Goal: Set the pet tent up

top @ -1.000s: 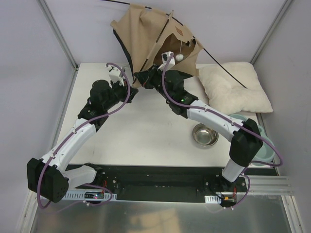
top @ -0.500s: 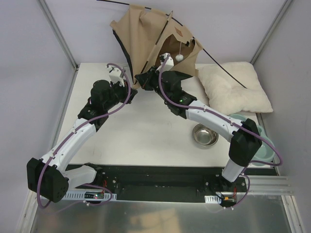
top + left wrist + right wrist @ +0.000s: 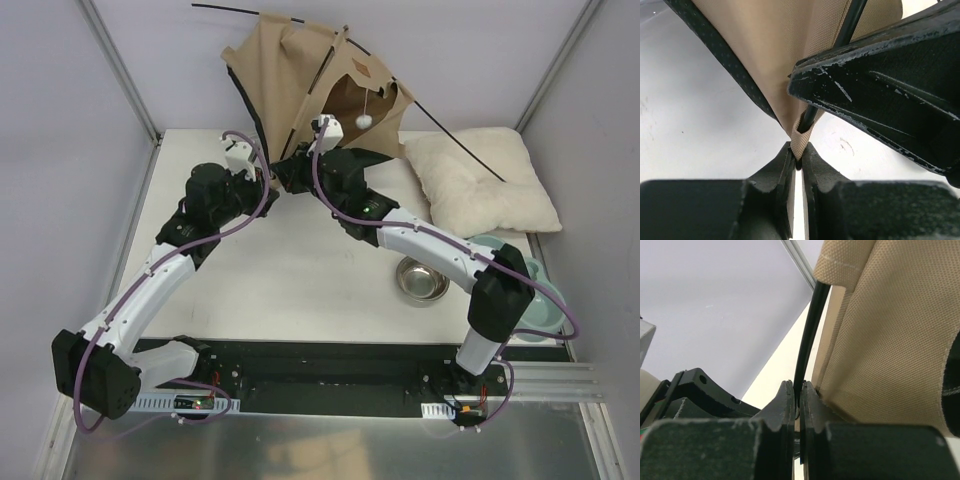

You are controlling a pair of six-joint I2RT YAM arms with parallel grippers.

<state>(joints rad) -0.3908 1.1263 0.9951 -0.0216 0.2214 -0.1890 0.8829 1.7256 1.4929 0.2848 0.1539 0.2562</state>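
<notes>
Tan fabric pet tent (image 3: 290, 80): judged light, floppy.
Left gripper (image 3: 796, 152): jaws pinched on tan corner loop (image 3: 801, 134).
Right gripper (image 3: 796, 390): jaws pinched on thin black pole (image 3: 809, 325).

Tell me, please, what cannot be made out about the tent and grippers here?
- Top external: where both grippers meet the pet tent corner is hidden under the right arm.
- Right wrist: the pole end vanishes between the right gripper fingers; whether it is seated cannot be told.
- Left wrist: the left gripper pinches a tan loop; the right gripper blocks the right side, and the top edge crops the tent.
</notes>
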